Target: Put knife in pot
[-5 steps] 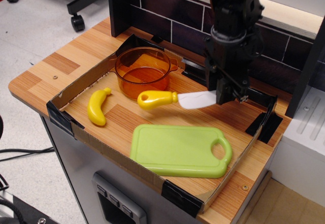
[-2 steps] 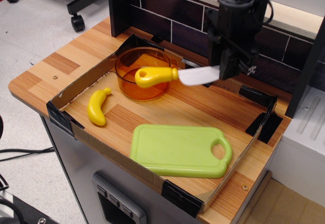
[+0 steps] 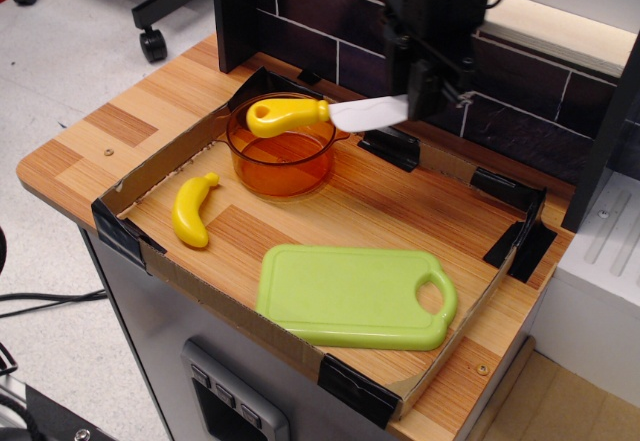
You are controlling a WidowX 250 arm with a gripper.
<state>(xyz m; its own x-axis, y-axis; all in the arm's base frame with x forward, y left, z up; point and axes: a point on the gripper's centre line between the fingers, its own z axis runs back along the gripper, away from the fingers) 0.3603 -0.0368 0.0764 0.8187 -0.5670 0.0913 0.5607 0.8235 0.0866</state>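
Wood-grain counter (image 3: 90, 141) stood before a dark brick-pattern backsplash (image 3: 330, 41); a shallow cardboard tray (image 3: 160, 161) with black-taped corners sat on it. Grey floor and a chair castor (image 3: 152, 45) showed at upper left.

The tool (image 3: 420, 101) hung raised over the back of the tray, clamped on the blade end of the knife (image 3: 325, 114). The knife was held roughly level in the air, its pale blade running out from the tool to the image-left and its yellow handle farthest from the tool. In this view the handle lay over the back rim of the pot (image 3: 281, 144); whether it touched the rim could not be told.

The pot, translucent orange, sat on the tray floor below and image-left of the tool. A yellow toy banana (image 3: 193, 209) lay further image-left and nearer the camera, apart from the pot. A green cutting board (image 3: 350, 296) lay flat at the tray's front, well apart from the tool.
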